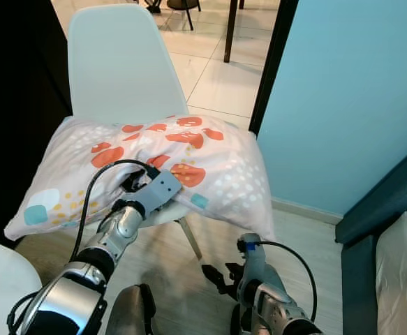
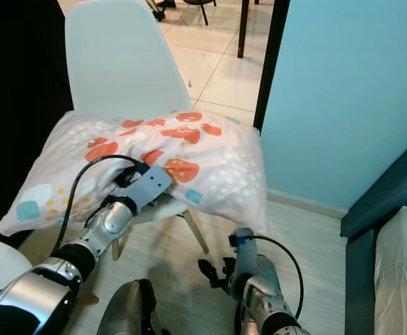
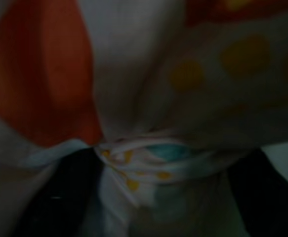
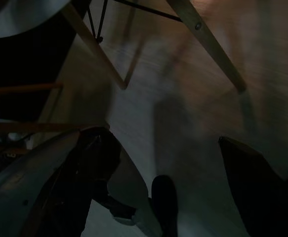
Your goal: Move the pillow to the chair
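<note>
head views bright and sharp; wrist views dim, blurred

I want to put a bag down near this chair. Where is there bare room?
The chair seat is crowded: the pillow spreads over it, pinched by the left gripper. Bare wooden floor lies between the pillow's right end, the blue wall and the bed frame.

A light blue painted wall [image 1: 343, 84] stands on the right. Pale glossy floor tiles [image 1: 217, 77] extend beyond a black door frame [image 1: 271, 63]. Light wood-look flooring [image 1: 182, 279] lies nearer.
</note>
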